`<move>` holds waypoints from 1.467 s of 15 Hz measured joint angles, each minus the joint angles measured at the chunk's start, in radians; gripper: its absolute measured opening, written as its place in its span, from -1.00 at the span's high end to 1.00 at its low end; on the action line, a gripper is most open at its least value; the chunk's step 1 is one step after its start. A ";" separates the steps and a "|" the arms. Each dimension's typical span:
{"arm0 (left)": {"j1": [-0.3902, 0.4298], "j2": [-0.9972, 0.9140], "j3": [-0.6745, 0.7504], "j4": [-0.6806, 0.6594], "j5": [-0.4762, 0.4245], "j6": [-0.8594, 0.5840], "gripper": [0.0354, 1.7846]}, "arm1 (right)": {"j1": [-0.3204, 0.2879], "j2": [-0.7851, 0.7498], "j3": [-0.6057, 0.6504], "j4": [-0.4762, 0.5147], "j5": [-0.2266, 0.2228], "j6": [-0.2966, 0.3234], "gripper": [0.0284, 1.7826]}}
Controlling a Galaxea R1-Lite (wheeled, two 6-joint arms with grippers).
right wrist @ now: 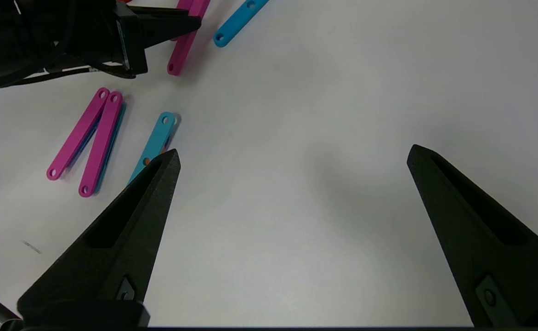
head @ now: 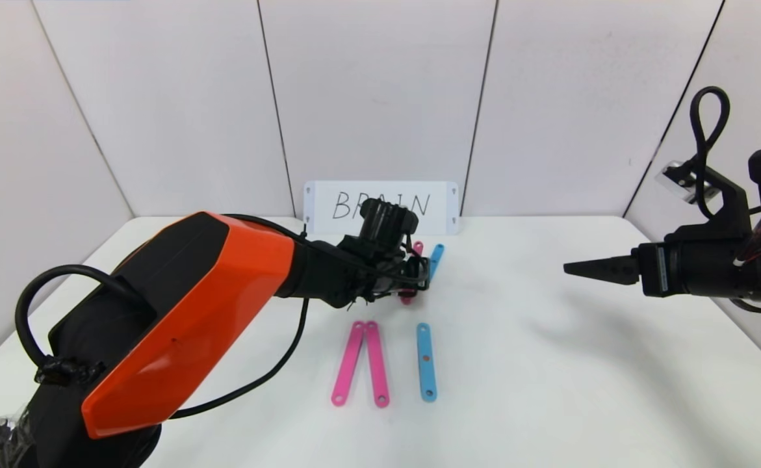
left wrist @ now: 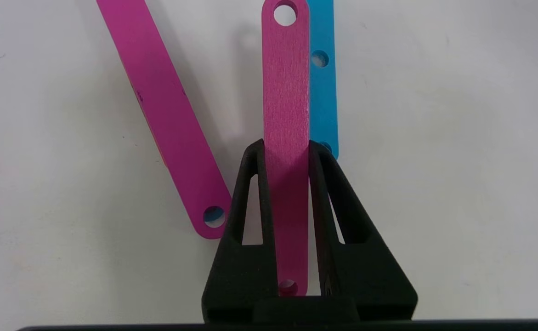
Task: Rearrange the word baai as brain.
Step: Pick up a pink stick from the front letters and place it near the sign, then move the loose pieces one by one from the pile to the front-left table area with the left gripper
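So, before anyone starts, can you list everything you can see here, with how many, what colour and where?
Card reading BRAIN: one, white, standing at the back of the table.
Pink pair: two strips, a narrow upside-down V, near middle.
Held pink strip: one, between the left gripper's fingers.
Loose pink strip: one, lying beside it, angled.
Far blue strip: one, beside the held strip.
Near blue strip: one, right of the pink pair.
Table: one, white.
Left gripper: black, shut on the held pink strip, before the card.
Right gripper: black, open, above the table's right side.
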 joint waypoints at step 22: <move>-0.001 0.016 -0.050 0.002 0.022 -0.010 -0.95 | 0.000 0.000 0.000 0.000 0.000 0.000 -0.94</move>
